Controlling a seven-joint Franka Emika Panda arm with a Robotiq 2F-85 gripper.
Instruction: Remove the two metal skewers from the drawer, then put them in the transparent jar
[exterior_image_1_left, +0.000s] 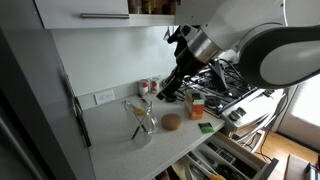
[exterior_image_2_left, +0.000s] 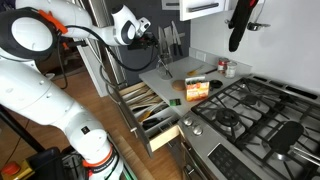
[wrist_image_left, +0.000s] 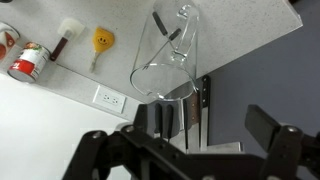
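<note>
The transparent jar stands on the pale counter; the wrist view shows it from above. Thin dark metal skewers lean inside it and stick out past the rim. In the wrist view two rods show at the jar's mouth. My gripper is open and empty, held in the air above and beside the jar; it also shows in an exterior view. The dark-fronted drawer stands pulled open below the counter with wooden and metal utensils in it, and shows in both exterior views.
Red and white food tins and a wall outlet are by the back wall. An orange box, a round brown item and a green item lie on the counter. Dark knife handles stand nearby. A gas stove is beside the counter.
</note>
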